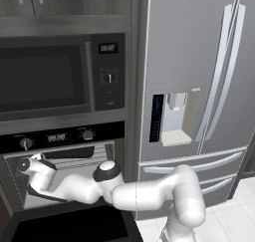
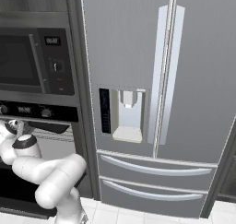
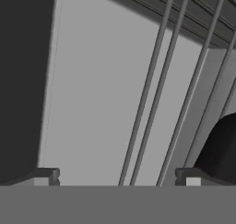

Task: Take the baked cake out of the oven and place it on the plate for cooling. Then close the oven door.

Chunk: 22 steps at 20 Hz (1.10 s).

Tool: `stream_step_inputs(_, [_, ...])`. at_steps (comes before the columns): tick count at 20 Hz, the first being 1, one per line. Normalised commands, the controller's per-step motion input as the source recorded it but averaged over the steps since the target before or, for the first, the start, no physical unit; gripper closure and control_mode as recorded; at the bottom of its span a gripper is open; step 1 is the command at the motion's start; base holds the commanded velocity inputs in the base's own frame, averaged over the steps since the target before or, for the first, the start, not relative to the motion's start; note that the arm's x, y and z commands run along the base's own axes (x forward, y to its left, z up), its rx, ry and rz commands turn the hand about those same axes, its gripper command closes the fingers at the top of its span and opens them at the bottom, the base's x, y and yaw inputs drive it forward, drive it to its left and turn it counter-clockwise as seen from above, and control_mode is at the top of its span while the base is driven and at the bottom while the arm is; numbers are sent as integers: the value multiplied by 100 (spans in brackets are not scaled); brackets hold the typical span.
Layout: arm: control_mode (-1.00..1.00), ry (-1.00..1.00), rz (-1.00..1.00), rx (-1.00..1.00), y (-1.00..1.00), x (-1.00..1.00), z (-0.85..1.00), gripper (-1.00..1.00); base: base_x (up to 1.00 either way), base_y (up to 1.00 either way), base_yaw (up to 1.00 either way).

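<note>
On the panel of the microwave [image 1: 108, 76] a round knob with an upright white mark can be seen. The small display above it shows pale digits (too blurred to read). The display on the oven [image 1: 56, 137], between the two knobs, is also not readable.

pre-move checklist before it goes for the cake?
1. Oven door down: ok, it lies open below the arm.
2. Hand open: ok, fingertips stand wide apart with nothing between them.
3. Hand inside the oven: ok, the hand view looks along the wire rack and a light inner wall.
4. Cake located: cannot tell, a dark shape at the right edge of the hand view is unclear.
5. Plate located: cannot tell.
</note>
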Motion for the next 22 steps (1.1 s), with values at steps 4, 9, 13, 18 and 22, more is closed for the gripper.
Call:
stream_step_inputs(4, [-100,0,0,-13,1,-25,-82,-100,0,0,0])
stream_step_inputs(9, [-100,0,0,-12,0,-27,-83,-100,0,0,0])
stream_step_inputs(13, [-100,0,0,-11,2,-29,-84,-100,0,0,0])
stream_step_inputs(18, [-100,-7,0,-8,8,-22,-84,-100,0,0,0])
stream_step_inputs(22, [-100,-18,0,-7,6,-12,-78,-100,0,0,0])
